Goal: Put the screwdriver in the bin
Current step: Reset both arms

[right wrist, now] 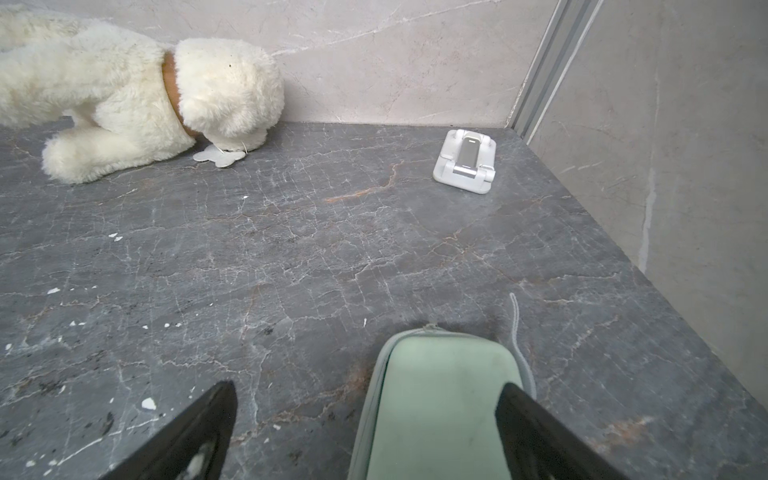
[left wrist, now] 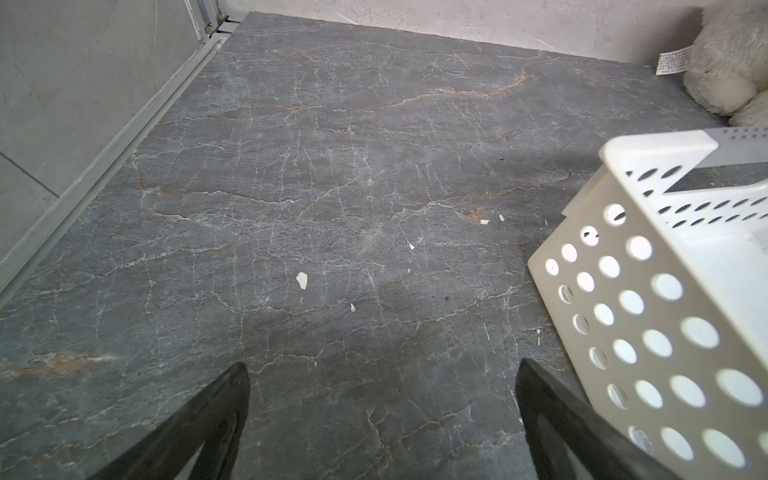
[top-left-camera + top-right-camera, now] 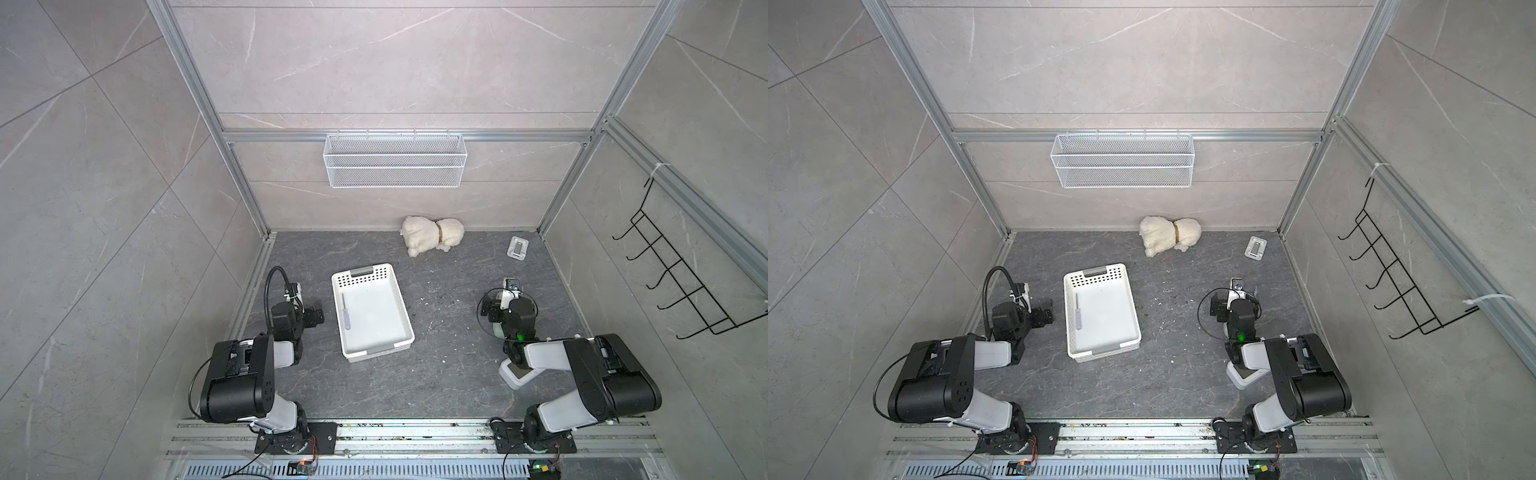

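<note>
"Screwdriver (image 3: 345, 311) first: where is it?"

"In the bin (image 3: 405, 309), flat on the floor, close along the long wall on my left gripper's side. Both top views show the screwdriver (image 3: 1077, 311) there. The other container, a wire-mesh basket (image 3: 395, 160), hangs on the back wall (image 3: 395, 83), well beyond both grippers."

"Which way does it lie?"

"Its long axis is parallel to the bin's long sides. The thin shaft points at the back wall, and the handle is at the opposite end, roughly level with my left gripper."

"And the grippers?"

"My left gripper (image 2: 380, 376) hangs over bare tabletop (image 2: 332, 208), fingers spread wide with nothing between them. The bin's perforated wall is just beside its right finger, and I cannot tell whether they touch. My right gripper (image 1: 365, 388) is spread just as wide, well apart from the bin. A pale green pouch (image 1: 440, 395) lies under it, partly between the fingers but not clamped. Ahead of it are a white plush toy (image 1: 124, 104) and a small white stand (image 1: 465, 160)."
</note>
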You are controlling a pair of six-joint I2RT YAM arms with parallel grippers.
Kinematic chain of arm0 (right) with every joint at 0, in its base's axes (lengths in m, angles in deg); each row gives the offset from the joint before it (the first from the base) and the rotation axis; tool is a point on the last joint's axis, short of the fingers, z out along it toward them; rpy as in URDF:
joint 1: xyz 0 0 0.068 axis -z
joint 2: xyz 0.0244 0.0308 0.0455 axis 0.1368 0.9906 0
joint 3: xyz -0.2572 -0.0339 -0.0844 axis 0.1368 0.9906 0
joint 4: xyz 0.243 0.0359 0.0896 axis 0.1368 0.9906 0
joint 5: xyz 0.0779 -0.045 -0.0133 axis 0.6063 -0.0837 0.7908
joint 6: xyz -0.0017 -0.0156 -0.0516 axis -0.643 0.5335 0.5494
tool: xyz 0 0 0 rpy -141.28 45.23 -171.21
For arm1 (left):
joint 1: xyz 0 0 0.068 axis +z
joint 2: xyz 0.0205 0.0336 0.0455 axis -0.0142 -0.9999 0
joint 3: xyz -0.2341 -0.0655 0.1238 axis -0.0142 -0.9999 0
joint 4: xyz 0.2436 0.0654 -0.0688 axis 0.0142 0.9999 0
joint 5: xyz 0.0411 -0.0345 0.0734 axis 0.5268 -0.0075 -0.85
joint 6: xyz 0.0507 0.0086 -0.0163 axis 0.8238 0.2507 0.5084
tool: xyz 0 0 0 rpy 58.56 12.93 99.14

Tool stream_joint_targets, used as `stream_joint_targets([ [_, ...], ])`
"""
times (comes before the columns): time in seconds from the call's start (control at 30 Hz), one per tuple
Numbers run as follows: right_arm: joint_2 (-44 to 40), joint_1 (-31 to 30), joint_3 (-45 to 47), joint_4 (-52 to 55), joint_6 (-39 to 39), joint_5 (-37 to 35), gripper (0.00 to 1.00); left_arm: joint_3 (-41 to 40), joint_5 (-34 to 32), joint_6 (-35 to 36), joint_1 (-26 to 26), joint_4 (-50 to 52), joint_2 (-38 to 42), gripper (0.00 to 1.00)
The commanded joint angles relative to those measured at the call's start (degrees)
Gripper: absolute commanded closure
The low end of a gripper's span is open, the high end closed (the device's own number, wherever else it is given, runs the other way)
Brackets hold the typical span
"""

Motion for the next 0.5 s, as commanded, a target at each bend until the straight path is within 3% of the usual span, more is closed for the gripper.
stream_joint_targets([
  [0.0, 0.01, 0.16, -0.65, -0.19, -0.87, 0.51, 0.01, 0.86, -0.91, 0.74, -0.12, -3.32, 0.59, 0.0],
  [0.47, 0.01, 0.16, -0.71, -0.14, -0.53, 0.67, 0.01, 0.84, -0.96, 0.75, -0.09, -3.33, 0.6, 0.0],
])
